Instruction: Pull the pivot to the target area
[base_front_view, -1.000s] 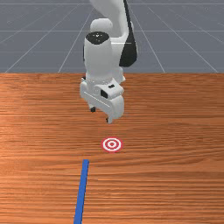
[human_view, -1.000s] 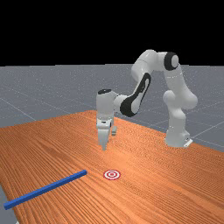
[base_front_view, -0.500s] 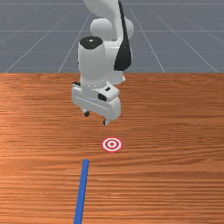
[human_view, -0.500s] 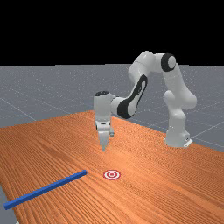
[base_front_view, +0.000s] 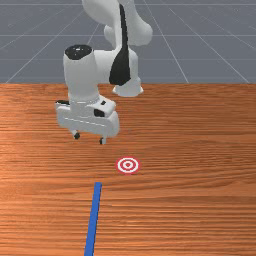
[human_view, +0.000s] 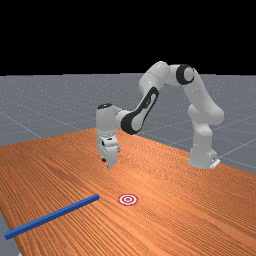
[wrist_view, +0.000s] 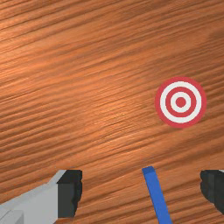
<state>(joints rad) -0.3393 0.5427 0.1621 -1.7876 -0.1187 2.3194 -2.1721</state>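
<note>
orange-brown wooden table (base_front_view: 200, 210) spreads across the front view, where the white-and-grey two-finger gripper (base_front_view: 89, 138) hangs above it, fingers wide apart, holding nothing. the long blue square-sided bar (base_front_view: 93, 215), presumably the pivot, lies wholly outside the flat red-and-white ringed target (base_front_view: 128, 165). in the far view, the bar slants from near the target to the table's edge at lower left; the pull looks undone. in the wrist view, the bar's end shows between the fingers, untouched; lowering, engaging and pulling seem left.
</note>
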